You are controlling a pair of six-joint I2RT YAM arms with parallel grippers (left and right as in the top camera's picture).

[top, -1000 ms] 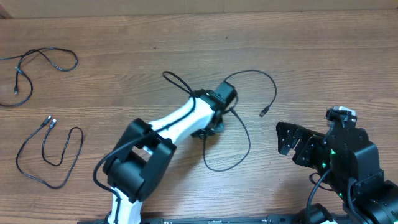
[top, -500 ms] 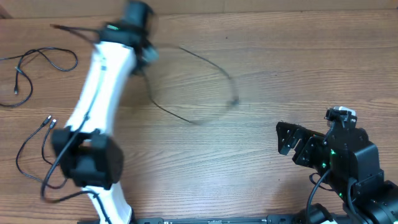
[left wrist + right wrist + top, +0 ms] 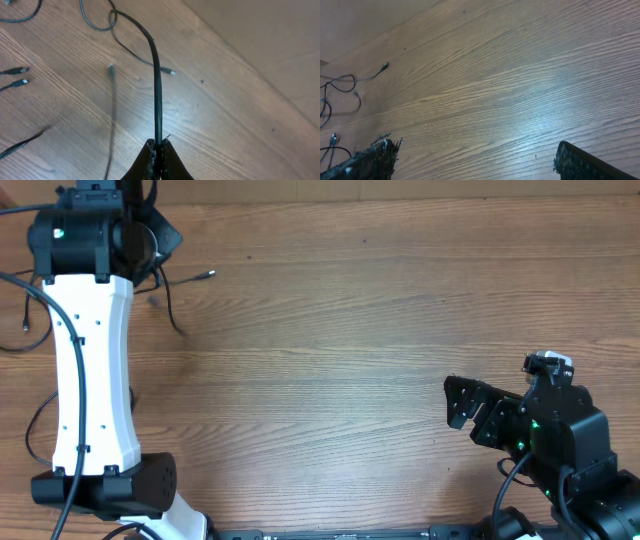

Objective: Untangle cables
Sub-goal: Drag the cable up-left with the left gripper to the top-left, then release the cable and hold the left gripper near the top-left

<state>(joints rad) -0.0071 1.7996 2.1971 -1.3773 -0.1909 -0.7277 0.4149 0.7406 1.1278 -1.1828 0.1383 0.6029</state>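
Observation:
My left gripper (image 3: 158, 144) is shut on a thin black cable (image 3: 157, 85), which runs straight out from the fingertips. The cable bends into a loop, and its silver plug (image 3: 171, 72) lies on the wood. In the overhead view this gripper (image 3: 165, 242) is at the table's far left back corner, with the held cable's plug (image 3: 210, 274) trailing to its right. Two other plug ends (image 3: 19, 76) lie to the left. More cables (image 3: 22, 320) lie at the left edge, partly hidden under the arm. My right gripper (image 3: 457, 402) (image 3: 475, 161) stands open over bare wood, holding nothing.
The white left arm (image 3: 90, 370) stretches along the table's left side and covers most of the cables there. The wooden table (image 3: 330, 330) ends at its back edge just beyond the left gripper. The right arm's base (image 3: 449, 531) sits at the front right.
My left arm has swung from the table's middle to the far left back corner, dragging the gripped cable with it. The right arm has not moved.

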